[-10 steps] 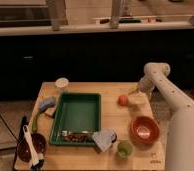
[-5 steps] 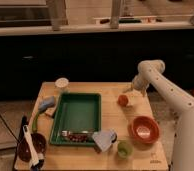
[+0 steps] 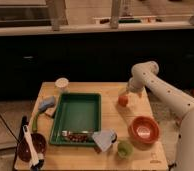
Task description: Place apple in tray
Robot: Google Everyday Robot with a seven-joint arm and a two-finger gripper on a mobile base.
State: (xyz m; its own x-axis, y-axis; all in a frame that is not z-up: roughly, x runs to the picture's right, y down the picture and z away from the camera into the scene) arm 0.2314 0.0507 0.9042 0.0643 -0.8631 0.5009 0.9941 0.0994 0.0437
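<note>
The apple point(image 3: 122, 100), a small round orange-red fruit, sits on the wooden table right of the tray. The dark green rectangular tray point(image 3: 78, 114) lies mid-table with a dark snack bar along its near rim. My gripper point(image 3: 128, 93) hangs at the end of the white arm, just above and right of the apple, close to touching it.
A red-orange bowl point(image 3: 144, 128) stands at the near right, a light-green cup point(image 3: 124, 148) in front of it. A grey folded item point(image 3: 104, 139) overlaps the tray's near corner. A white cup point(image 3: 62, 84) is at the back left; a blue-handled tool point(image 3: 46, 104), a dark bowl point(image 3: 30, 146) and a brush are at left.
The arm has swung left, bringing my gripper from the table's right edge to just above the apple. The apple has not moved.
</note>
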